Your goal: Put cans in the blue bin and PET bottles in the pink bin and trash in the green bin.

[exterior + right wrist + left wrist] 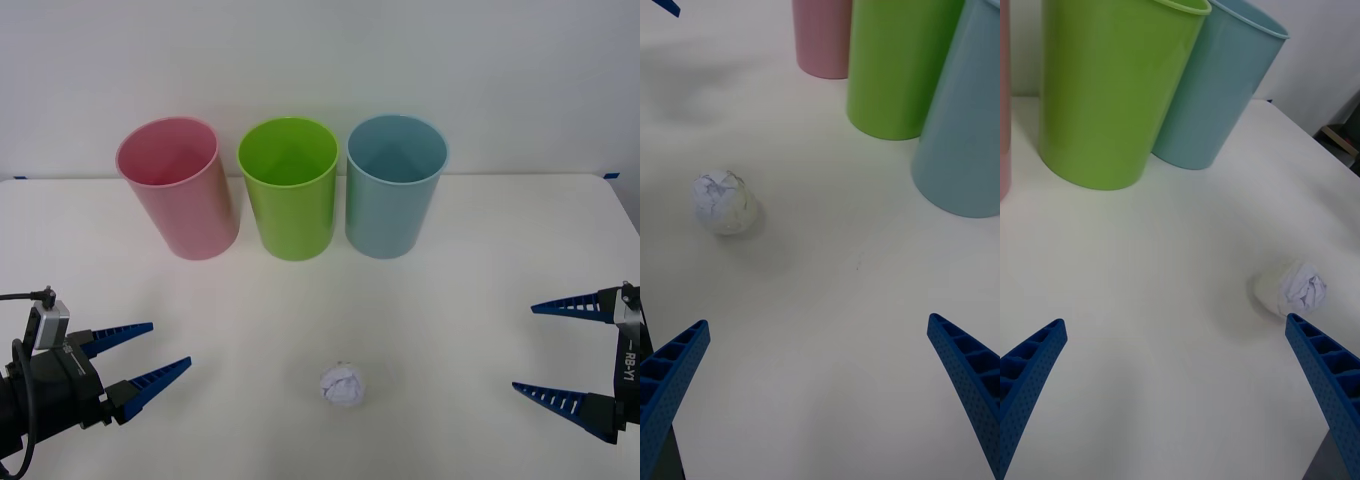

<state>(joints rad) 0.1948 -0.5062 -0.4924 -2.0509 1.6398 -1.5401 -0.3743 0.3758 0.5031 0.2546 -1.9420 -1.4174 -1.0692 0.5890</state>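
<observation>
Three tall bins stand in a row at the back of the white table: the pink bin (180, 186) on the left, the green bin (289, 186) in the middle, the blue bin (393, 184) on the right. The trash (342, 387), a crumpled white paper ball, lies near the table's front centre; it shows too in the wrist views (722, 202) (1300, 289). My left gripper (140, 358) hovers open at the front left. My right gripper (548, 348) is open at the front right. Both are apart from the ball and hold nothing.
The bins appear again in the wrist views: green bin (899, 67) (1112, 90), blue bin (966, 135) (1217, 90), pink bin (822, 37). A white wall rises behind the table (320, 300).
</observation>
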